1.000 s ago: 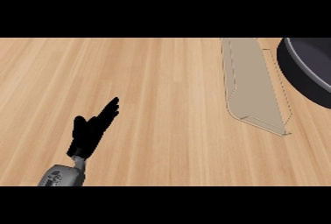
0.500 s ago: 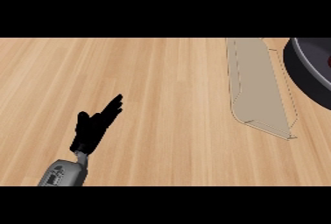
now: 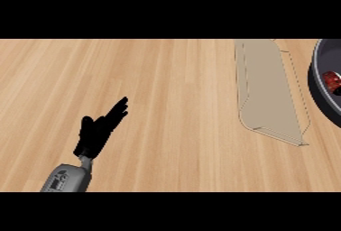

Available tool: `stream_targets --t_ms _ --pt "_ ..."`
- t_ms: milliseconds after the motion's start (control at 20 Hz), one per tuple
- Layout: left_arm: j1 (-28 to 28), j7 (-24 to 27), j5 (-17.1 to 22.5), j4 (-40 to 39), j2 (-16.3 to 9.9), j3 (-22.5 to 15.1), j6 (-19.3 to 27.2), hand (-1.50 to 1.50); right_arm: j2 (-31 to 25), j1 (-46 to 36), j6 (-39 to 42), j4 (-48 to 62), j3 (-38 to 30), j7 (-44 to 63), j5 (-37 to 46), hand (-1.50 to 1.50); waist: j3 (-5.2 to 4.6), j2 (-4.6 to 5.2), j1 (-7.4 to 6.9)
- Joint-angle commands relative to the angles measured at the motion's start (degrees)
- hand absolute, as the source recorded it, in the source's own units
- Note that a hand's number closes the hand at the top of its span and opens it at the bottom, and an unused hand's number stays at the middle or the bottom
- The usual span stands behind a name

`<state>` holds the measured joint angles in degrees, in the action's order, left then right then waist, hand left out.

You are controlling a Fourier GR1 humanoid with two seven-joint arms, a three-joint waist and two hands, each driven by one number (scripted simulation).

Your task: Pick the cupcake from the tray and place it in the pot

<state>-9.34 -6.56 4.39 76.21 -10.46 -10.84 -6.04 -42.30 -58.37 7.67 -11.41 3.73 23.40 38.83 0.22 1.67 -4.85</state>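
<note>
I see the cupcake (image 3: 331, 80) as a red patch in the pot (image 3: 318, 85), both cut by the right edge. The tray (image 3: 269, 90) lies beside it. My left hand (image 3: 99, 131) rests low left, fingers straight, wide counter (image 3: 166, 90) between.

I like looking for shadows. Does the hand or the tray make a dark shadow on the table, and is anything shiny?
In the head view, the left robot hand casts no clear dark shadow on the wooden counter; light looks even, with no glare. The beige tray shows only faint shading along its rim. The dark pot, cut off at the right edge, holds something reddish with small bright spots.
</note>
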Motion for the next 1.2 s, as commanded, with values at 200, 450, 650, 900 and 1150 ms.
stream_targets --t_ms 200,450,650,900,1150 --pt "0.37 -0.8 -0.49 0.28 1.14 -0.05 1.28 0.0 4.78 -1.06 -14.22 -1.29 -8.52 -6.69 -7.17 -1.5 0.19 -0.01 0.94" --pt "0.58 -1.08 0.96 0.07 -0.45 1.92 0.19 0.0 3.57 -1.58 -25.84 -4.47 -17.4 -13.53 -14.65 -1.5 0.23 0.1 1.3" --pt "1.4 -1.1 0.85 0.98 -0.58 1.65 -0.02 0.0 0.93 -1.89 -33.92 -5.69 -23.83 -16.08 -19.39 -1.5 0.15 -0.17 1.76" --pt "2.77 -0.63 0.15 1.36 -0.67 1.61 0.45 0.0 -2.21 0.1 -39.49 -6.38 -30.47 -22.65 -24.38 -1.5 0.11 -0.32 2.02" --pt "3.21 -0.39 -0.37 1.72 -0.62 2.02 0.68 0.0 -4.64 4.75 -34.04 -7.12 -35.87 -32.0 -30.04 -1.5 -0.03 -0.99 3.5"
